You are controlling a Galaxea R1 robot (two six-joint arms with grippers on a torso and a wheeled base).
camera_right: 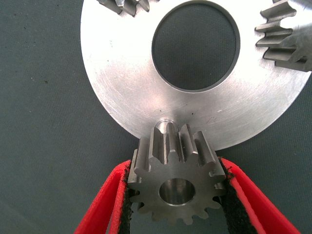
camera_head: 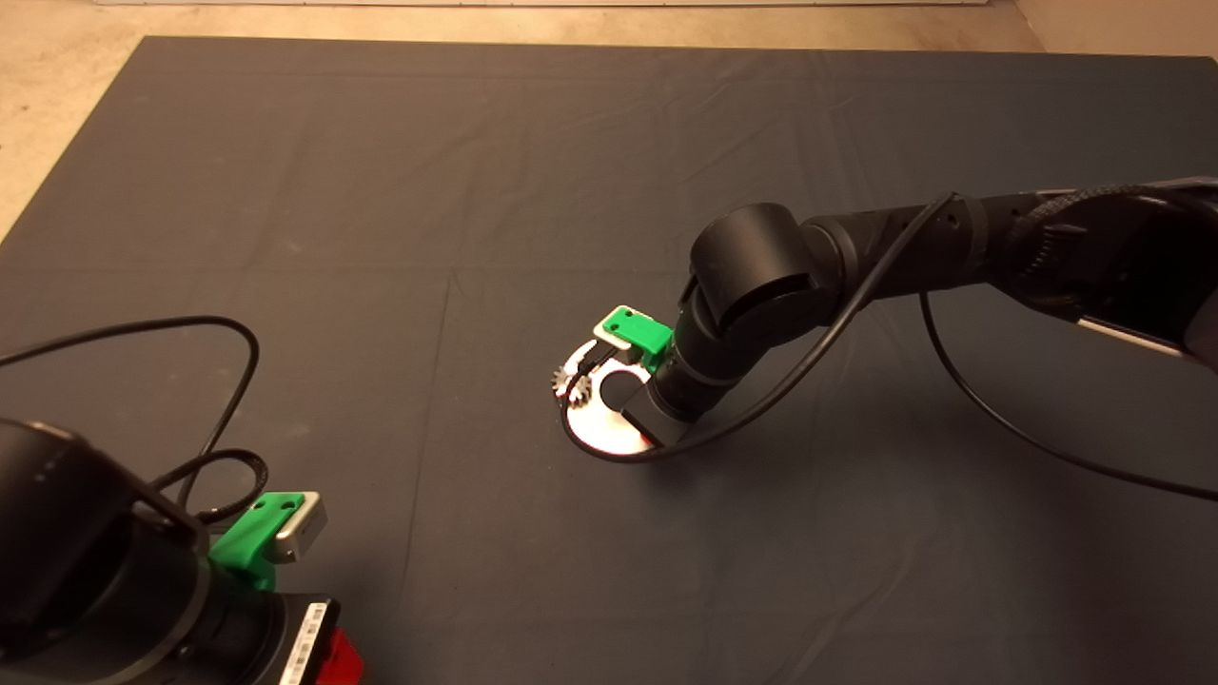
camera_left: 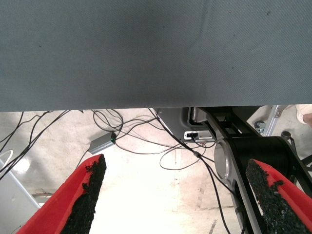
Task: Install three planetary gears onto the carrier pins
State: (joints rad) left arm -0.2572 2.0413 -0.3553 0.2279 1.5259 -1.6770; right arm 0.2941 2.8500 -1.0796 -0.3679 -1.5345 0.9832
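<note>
Our right gripper (camera_right: 176,195) is over the disc (camera_head: 609,433) at mid-mat, fingers (camera_right: 114,195) clamped on a gear (camera_right: 175,187) from both sides. In the right wrist view the gear sits level, bore facing the camera, just at the disc's rim. A bare pin (camera_right: 165,127) stands at that rim, right behind the held gear; we can't tell if the two touch. The bore is about over the pin.

Two other gears are on the disc: one (camera_right: 285,36) at one edge, one (camera_right: 124,6) at another, both partly cut off in the wrist view. From the head view we see only one gear (camera_head: 571,383), on the disc's left edge; the arm hides the rest.

Our left gripper (camera_left: 178,195) is parked at the mat's lower left corner, fingers (camera_left: 90,195) spread wide, nothing between them. Its wrist view shows mat edge (camera_left: 146,53), floor and cables (camera_left: 141,141).
</note>
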